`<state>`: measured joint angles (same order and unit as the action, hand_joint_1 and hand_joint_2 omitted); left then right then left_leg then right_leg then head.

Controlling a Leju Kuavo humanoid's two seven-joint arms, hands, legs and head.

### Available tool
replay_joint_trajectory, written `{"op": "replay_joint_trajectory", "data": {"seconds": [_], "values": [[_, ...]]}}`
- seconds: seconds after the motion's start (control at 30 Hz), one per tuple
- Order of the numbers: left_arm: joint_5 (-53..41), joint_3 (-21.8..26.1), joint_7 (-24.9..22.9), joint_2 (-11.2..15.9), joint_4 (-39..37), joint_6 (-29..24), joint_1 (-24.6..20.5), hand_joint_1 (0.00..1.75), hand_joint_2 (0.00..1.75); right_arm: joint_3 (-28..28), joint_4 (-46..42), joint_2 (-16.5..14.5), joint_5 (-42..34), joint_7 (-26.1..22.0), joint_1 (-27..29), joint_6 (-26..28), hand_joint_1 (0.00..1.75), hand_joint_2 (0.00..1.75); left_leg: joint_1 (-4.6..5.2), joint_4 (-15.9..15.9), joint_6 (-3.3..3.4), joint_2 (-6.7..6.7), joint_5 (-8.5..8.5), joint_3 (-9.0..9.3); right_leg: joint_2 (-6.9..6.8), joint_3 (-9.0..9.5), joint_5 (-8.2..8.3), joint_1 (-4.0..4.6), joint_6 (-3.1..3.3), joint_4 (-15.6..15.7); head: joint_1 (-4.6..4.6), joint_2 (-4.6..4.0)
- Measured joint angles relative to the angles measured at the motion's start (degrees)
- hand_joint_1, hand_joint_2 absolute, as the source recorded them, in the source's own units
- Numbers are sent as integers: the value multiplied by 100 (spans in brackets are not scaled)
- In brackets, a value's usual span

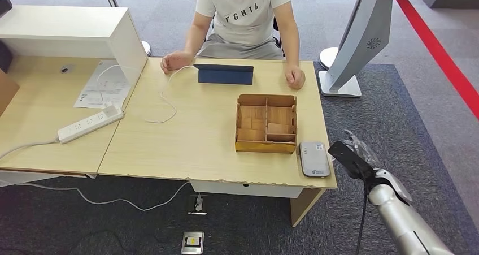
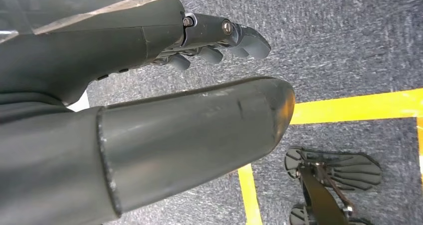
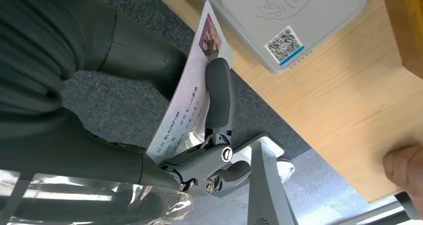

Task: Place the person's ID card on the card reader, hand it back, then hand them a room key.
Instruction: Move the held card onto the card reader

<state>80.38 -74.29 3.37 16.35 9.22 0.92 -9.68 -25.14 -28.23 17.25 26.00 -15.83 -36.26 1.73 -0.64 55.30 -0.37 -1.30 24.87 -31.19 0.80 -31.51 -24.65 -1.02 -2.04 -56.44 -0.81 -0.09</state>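
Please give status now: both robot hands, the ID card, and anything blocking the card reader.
Right robot hand holds ID card, beside the table edge, short of card reader. Left robot hand hangs over carpet, holds nothing. Reader top bare.

The right arm [image 1: 404, 221] was silver and rounded, with a black cable running beside it and clear plastic wrapped at the wrist. Both hands, right hand [image 3: 149, 110] and left hand [image 2: 149, 120], were dark grey with silver screws at the fingers [image 3: 219, 93]. The person [image 1: 243, 17] wore a pale T-shirt with dark lettering and grey shorts.

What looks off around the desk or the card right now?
Little stands out. The desk's near edge looks chipped and ragged. The right hand pinches the ID card, held off the desk beside the card reader, not yet on it.
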Motion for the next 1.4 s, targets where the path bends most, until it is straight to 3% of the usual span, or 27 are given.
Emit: {"op": "replay_joint_trajectory", "data": {"seconds": [0.43,1.0,1.4], "values": [[-89,0,266,81,0,263,-39,0,0,17,-240,277,-181,-75,392,-37,175,175,0,0,0,1,0,0,0,2,0,-1,0,0,-1,0],[-180,-1,350,109,0,356,-45,0,0,151,-740,456,-165,-89,454,-136,175,175,0,0,0,0,0,0,0,4,1,0,0,-1,-1,0],[-177,-2,474,109,0,373,-47,0,0,154,-2068,335,-135,314,705,-548,175,175,0,0,0,0,-1,1,0,3,0,1,0,-3,-1,0]]}}
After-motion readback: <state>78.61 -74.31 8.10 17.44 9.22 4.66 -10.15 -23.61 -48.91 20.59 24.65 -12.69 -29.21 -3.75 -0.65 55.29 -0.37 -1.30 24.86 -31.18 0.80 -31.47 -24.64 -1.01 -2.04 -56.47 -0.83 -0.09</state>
